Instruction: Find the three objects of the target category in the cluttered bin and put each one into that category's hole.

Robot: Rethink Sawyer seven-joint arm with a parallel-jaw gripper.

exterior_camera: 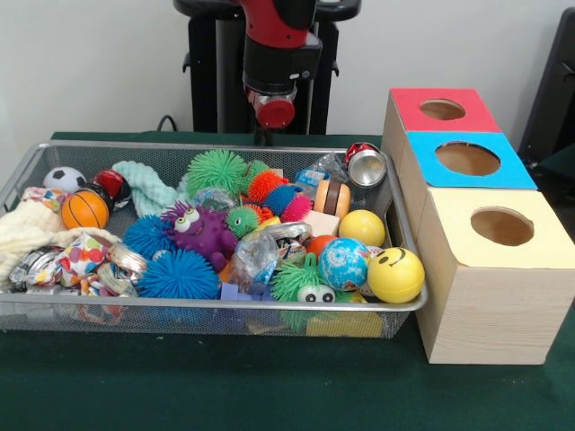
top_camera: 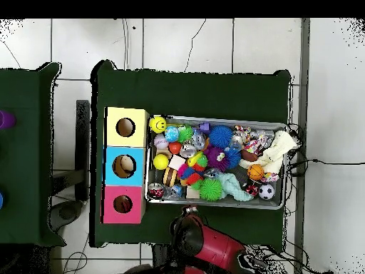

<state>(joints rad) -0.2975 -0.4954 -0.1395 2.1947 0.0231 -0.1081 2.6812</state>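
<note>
The bin is a wide silver wire-mesh basket on the green table, full of toys. It also shows in the overhead view. The toys include a yellow smiley ball, a plain yellow ball, a blue patterned ball, a small basketball, a soccer ball, a purple spiky monster and several spiky puffer balls. The red-topped box's hole is open. My gripper hangs just behind the bin's far rim, outside the bin and holding nothing that I can see.
The three wooden boxes stand in a row right of the bin. The blue-topped hole is in the middle and the yellow-topped hole is nearest the camera. A silver tin lies in the bin's far right corner. A second green table stands apart.
</note>
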